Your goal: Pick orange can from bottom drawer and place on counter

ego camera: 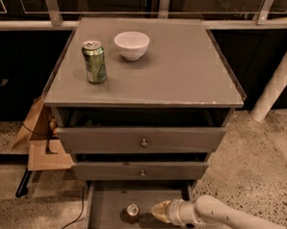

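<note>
A brown cardboard box (38,140) sits on the floor by the left side of the cabinet, below the table's (184,75) left edge. On the table, a green can (94,62) stands upright near the left edge, toward the front left corner. Just to its right and a little nearer the back edge is a white bowl (131,44), apart from the can.

Below the table's front edge, the top drawer (108,139) and the middle drawer (107,170) are each pulled out a little, and each has a small brass knob at its centre. The bottom drawer (107,208) is pulled out farthest, so its plain grey floor shows. The orange can (131,211) stands upright on that floor, roughly below the middle of the table's front edge, silver top facing up.

Just to the right of the orange can, the tool (158,211) lies low inside the bottom drawer, its beige tip pointing left at the can. How far open it is I cannot tell, and it is not lifting anything. The white arm (224,221) runs from it toward the lower right. A white post (280,75) leans beyond the table's right edge.
</note>
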`<move>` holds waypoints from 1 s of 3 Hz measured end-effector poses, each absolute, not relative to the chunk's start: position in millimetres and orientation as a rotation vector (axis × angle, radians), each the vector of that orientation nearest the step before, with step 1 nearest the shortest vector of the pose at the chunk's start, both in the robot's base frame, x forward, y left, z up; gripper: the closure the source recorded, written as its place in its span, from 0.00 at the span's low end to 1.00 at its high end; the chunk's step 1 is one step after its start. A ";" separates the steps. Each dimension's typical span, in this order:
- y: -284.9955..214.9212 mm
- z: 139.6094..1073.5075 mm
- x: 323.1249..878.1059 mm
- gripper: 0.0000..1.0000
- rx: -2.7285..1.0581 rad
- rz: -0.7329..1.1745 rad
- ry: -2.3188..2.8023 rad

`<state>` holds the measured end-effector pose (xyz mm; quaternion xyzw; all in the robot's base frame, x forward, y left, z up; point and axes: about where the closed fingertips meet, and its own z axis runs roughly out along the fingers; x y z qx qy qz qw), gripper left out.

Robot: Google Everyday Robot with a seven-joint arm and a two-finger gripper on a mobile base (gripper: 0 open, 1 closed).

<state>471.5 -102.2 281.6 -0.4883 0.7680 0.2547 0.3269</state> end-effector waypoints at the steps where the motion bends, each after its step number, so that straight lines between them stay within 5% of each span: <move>1: -97.1 262.9 474.4 0.61 -1.282 0.679 2.008; 2: -89.5 249.1 478.6 0.39 -1.288 0.695 1.990; 3: -82.2 239.8 482.3 0.32 -1.292 0.710 1.968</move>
